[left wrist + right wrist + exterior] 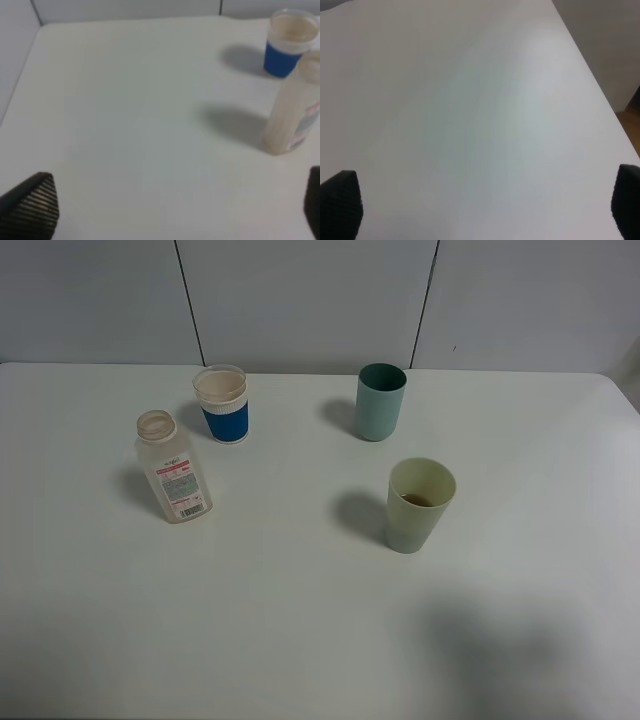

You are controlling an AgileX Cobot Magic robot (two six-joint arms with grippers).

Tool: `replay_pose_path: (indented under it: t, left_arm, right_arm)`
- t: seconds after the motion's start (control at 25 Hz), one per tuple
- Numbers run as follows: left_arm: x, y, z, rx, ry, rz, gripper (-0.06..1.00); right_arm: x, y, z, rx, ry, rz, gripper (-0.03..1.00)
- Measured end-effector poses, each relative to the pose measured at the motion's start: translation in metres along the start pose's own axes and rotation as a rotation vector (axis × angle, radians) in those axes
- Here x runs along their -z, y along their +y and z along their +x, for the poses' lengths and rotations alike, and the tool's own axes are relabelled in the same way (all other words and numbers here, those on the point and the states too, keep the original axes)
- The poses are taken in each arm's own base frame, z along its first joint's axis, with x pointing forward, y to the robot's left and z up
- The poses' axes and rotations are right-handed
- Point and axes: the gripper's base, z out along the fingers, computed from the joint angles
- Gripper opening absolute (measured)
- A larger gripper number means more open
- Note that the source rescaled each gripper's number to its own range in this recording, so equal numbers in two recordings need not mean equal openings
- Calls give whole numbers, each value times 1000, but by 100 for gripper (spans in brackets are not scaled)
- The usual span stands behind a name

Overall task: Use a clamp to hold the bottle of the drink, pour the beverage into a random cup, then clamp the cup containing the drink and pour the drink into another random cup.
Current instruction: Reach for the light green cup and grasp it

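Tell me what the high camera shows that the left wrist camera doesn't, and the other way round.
Only the high view: the teal tumbler and the yellow-green tumbler, which has a little brown drink in it. Only the left wrist view: the left gripper, its jaws wide open with nothing between them. Both: the uncapped bottle, the white cup with a blue band and the white table.

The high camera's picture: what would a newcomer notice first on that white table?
Four containers stand apart on the white table. On the left, an uncapped clear bottle with a pink-red label stands nearer than a white cup with a blue band; on the right, a teal tumbler stands behind a pale yellow-green tumbler holding a little brown liquid.
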Motion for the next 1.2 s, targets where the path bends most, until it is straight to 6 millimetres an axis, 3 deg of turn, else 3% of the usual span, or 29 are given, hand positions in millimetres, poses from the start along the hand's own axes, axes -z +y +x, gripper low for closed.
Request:
replay_pose_path:
  t: [0.36, 1.2]
  left_arm:
    - [-8, -6, 20, 95, 83, -149, 100]
    - [-13, -12, 21, 36, 65, -53, 100]
  right_arm:
    - [0, 0, 0, 0, 0, 0, 100]
    - [0, 0, 0, 0, 0, 0, 100]
